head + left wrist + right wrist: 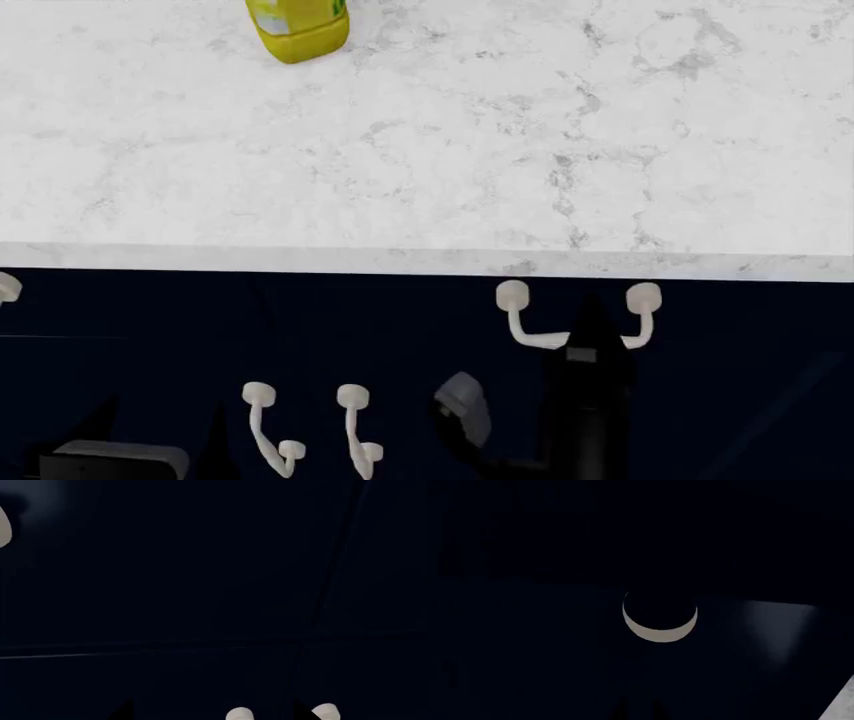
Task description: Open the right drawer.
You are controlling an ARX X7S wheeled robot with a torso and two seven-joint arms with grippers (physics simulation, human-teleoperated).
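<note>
Partly, right gripper (583, 340) hides right drawer's pull (534, 335)

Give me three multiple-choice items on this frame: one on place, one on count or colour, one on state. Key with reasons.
1. Where does the yellow bottle stand?
A. on the marble countertop, far left
B. inside a drawer
C. on the floor

2. How many upright off-white pulls show on the navy cabinet doors in the head view?
A. none
B. two
C. five

3. What is the state of the right drawer?
A. pulled fully out
B. removed
C. looks shut

Key: 1 A, the bottle sits on the white marble top. 2 B, two upright pulls stand side by side below the drawer line. 3 C, its front lies level with the neighbouring fronts; the right arm is at the horizontal pull.
</note>
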